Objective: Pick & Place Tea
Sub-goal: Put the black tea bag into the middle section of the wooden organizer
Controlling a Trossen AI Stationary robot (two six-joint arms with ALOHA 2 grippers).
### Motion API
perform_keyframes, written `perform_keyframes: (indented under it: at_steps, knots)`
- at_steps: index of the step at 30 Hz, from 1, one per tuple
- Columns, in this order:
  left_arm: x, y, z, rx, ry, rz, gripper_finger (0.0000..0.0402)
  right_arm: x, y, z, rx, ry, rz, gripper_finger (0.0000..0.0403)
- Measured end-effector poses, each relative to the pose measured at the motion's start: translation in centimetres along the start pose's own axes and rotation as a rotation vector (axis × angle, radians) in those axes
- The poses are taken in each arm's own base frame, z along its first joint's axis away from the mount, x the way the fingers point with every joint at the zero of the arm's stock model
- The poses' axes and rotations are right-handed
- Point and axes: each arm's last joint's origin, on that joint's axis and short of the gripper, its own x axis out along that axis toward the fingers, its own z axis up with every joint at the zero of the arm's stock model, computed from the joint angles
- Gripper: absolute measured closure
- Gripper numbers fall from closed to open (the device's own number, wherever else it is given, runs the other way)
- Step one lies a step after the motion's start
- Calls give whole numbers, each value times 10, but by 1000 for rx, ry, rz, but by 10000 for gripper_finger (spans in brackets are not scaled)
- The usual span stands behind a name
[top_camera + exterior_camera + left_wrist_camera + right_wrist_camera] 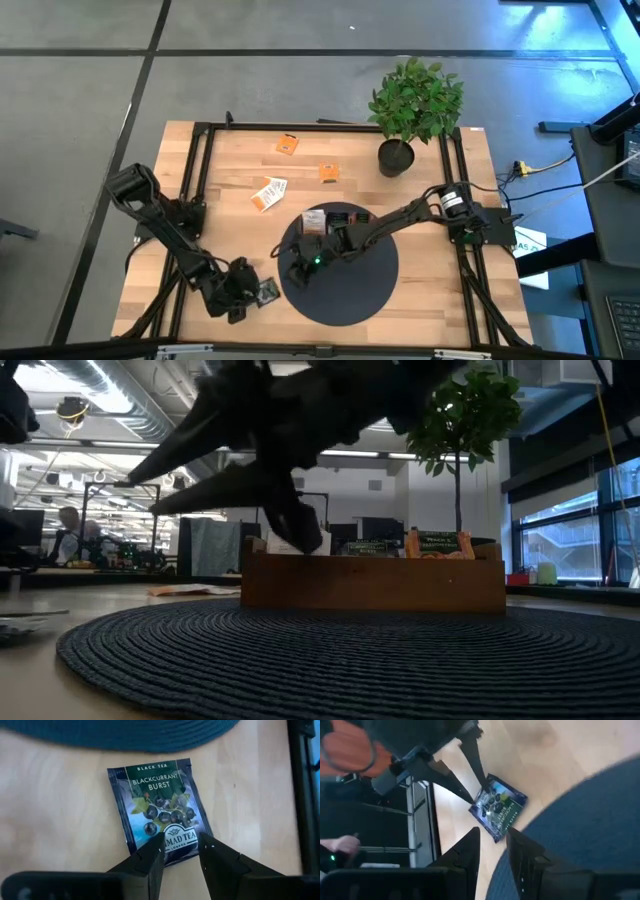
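Two spread left fingers (150,865) poised over dark blackcurrant tea sachet (159,810) on worktop (55,820), near-left of round blue mat (350,290); right fingers part open, empty.

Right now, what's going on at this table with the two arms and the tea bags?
The left pincer stands open over a dark blackcurrant tea sachet lying flat on the wood beside the round mat, not yet gripping it. The right pincer hovers over the mat's left side near the wooden tray, holding nothing visible. Three more sachets lie farther back.
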Motion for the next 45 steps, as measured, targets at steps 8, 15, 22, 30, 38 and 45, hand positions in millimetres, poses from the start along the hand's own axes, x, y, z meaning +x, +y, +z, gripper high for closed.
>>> perform_keyframes:
  at_steps: [8, 15, 22, 30, 38, 45]
  knots:
    - [9, 0, 5, 81, -61, 7, 286, 20, -8, -20, 164, 23, 0, 241]
    - [16, -5, 1, 50, -103, -20, 289, 28, -7, -21, 204, -54, 51, 166]
    - [19, -5, 5, -5, -156, -15, 288, 28, -7, -24, 205, -9, 52, 151]
    - [21, -1, 11, -24, -169, 0, 288, 28, -16, -34, 243, 69, -58, 174]
    - [25, 2, 21, -66, -201, 6, 291, 28, -18, -34, 251, 54, -81, 192]
    - [27, 6, 27, -87, -213, 17, 290, 27, -20, -35, 261, 68, -116, 195]
